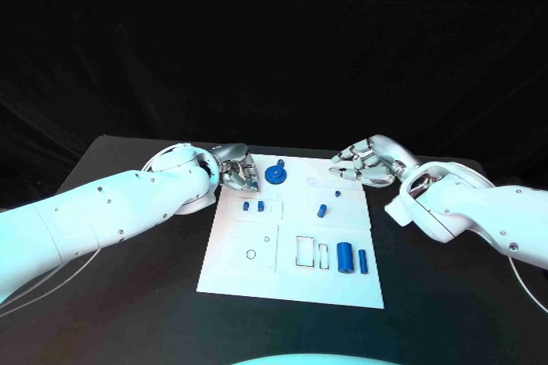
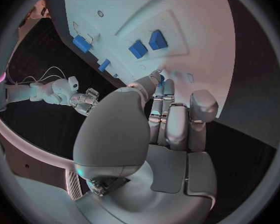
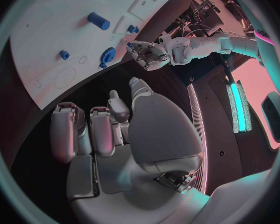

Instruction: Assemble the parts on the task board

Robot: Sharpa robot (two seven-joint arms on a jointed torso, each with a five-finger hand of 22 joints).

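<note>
White task board (image 1: 229,278) lies mid-frame on the black bench (image 1: 114,309), blue parts (image 1: 344,260) on it (several near its lower right). Left robot hand (image 1: 237,173) and right robot hand (image 1: 363,164) flank its top edge, fingers curled, the left holding a small blue part, the right nothing.

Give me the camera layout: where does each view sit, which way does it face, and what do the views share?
Head view: on the robot's head, looking down at the task board; both arms enter, left hand, right hand.
Left wrist view: behind the left hand, facing the board and the right hand beyond.
Right wrist view: behind the right hand, facing the board and the left hand.
Shared: the board and both hands.
</note>
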